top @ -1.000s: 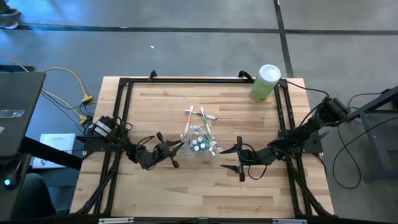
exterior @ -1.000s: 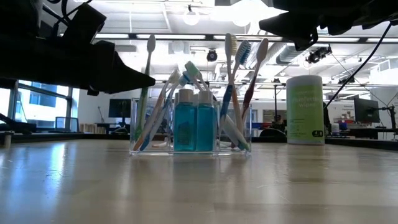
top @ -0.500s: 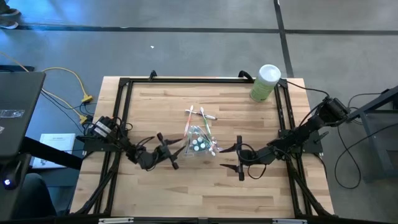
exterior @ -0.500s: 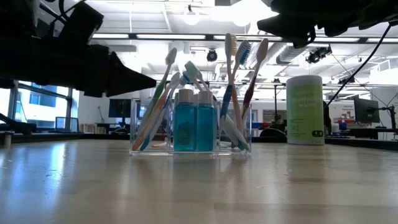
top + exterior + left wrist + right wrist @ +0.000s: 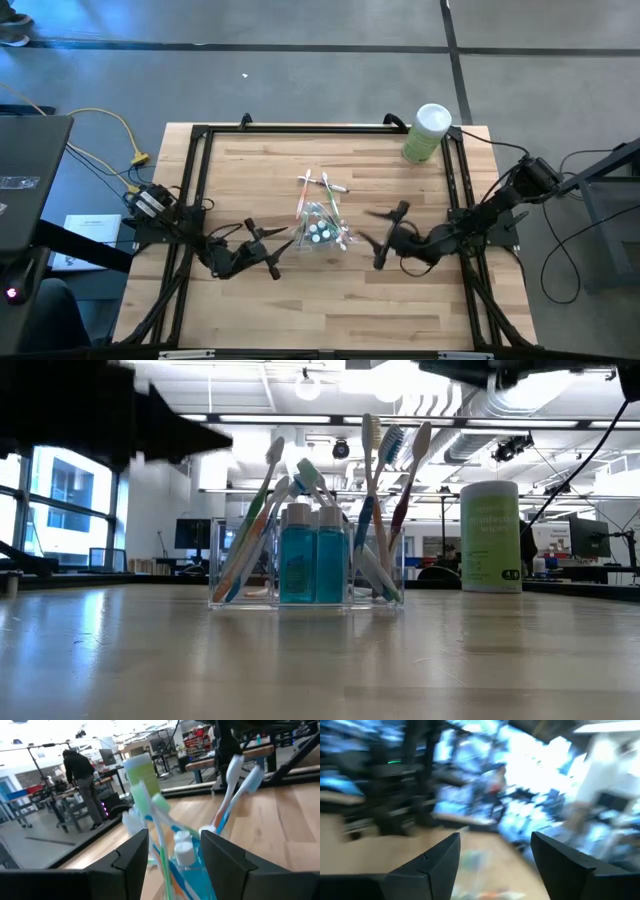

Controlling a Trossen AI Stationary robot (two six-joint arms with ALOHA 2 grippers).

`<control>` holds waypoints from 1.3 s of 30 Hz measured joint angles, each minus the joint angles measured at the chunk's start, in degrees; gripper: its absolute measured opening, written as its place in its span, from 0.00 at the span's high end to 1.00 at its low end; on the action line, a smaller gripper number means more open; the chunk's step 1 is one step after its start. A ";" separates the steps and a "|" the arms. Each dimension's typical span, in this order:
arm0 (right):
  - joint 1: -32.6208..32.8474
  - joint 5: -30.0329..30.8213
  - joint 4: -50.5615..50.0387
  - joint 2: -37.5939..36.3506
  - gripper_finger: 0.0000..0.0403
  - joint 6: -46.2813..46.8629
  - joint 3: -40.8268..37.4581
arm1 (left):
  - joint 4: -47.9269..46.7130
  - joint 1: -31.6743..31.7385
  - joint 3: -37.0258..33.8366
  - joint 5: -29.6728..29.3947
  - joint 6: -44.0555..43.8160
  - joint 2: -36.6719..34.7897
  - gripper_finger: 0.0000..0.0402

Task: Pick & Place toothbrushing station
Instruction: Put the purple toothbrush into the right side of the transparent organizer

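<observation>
I see the clear cup (image 5: 320, 231) sitting near the table's middle, upright on the wood. Its toothbrushes (image 5: 385, 500) stand with heads up and handles down, fanning outward; from above, several lean toward 11 o'clock. The blue tubes (image 5: 313, 565) stand vertical, white caps on top.

My left gripper (image 5: 268, 247) is at the cup's 9 o'clock, just beside it, released, fingers (image 5: 132, 854) apart with the brushes showing between them. A second ago it was nearly closed by a brush; one brush now leans further over than it did then, and the gripper has backed off slightly. My right gripper (image 5: 389, 233) sits at the cup's 3 o'clock, near but apart, fingers spread and empty; it has swung up and turned since then.

The green canister (image 5: 427, 133) stands at the 1 o'clock corner by the table's (image 5: 300, 310) edge, well apart. Bare wood lies open toward 6 and 12 o'clock.
</observation>
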 joint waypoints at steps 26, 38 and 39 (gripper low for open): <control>-39.21 -37.80 -88.16 -6.67 0.41 34.52 29.96 | -2.36 -4.60 -0.09 -16.30 17.73 -17.17 0.57; -52.36 -59.56 -74.85 -5.07 0.41 32.01 16.36 | -2.32 -6.12 -0.09 -18.30 12.63 -17.19 0.57; -52.73 -58.53 -72.46 -4.51 0.41 32.01 15.22 | -2.34 -6.11 -0.09 -17.39 12.00 -17.19 0.57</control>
